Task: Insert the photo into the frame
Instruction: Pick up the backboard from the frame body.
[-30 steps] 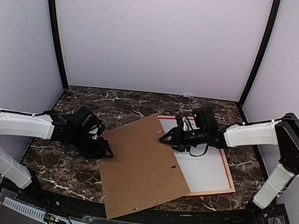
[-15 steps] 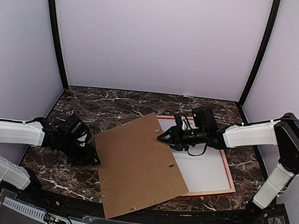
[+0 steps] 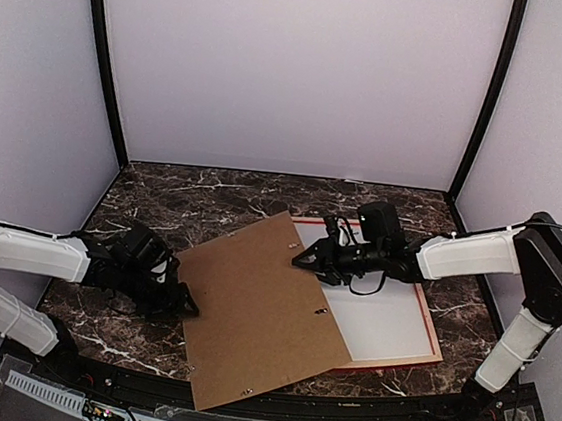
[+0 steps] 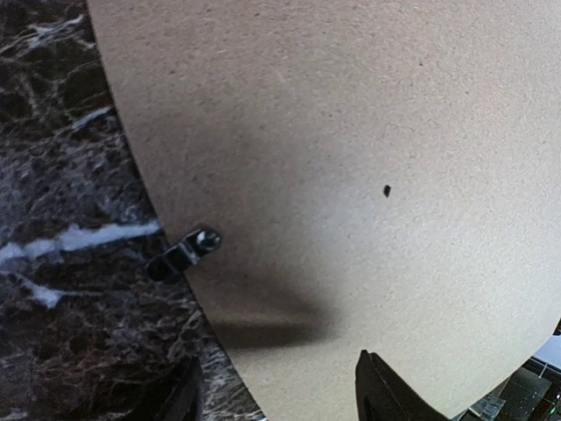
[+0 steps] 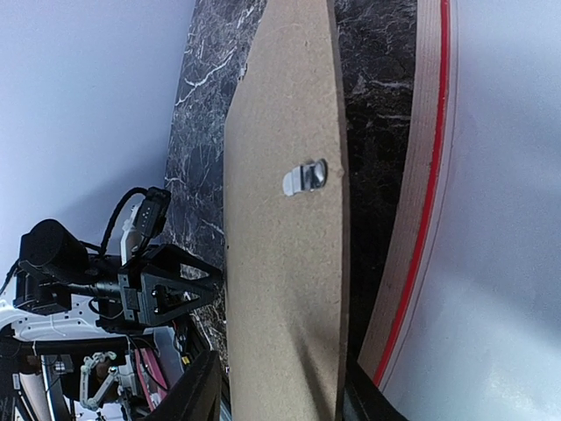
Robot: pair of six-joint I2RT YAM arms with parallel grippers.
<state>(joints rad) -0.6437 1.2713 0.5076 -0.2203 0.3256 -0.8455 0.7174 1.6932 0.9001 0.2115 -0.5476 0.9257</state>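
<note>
Overhead wide; both wrists close, sharing backing board (image 3: 261, 309).

One red frame (image 3: 433, 349) lies at the right of the single marble surface (image 3: 162, 198), with one white sheet (image 3: 382, 317) inside it. One brown backing board (image 3: 250, 313) sits at centre, showing four small metal clips (image 3: 323, 311). There are two arms, the left arm (image 3: 35, 250) and the right arm (image 3: 468, 252), and two grippers, the left gripper (image 3: 187, 305) and the right gripper (image 3: 301, 261).

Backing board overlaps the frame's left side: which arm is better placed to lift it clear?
Right, probably. The right gripper straddles the edge of the backing board that lies over the frame, one finger above and one below. The left gripper sits open at the opposite edge, low over the table.
</note>
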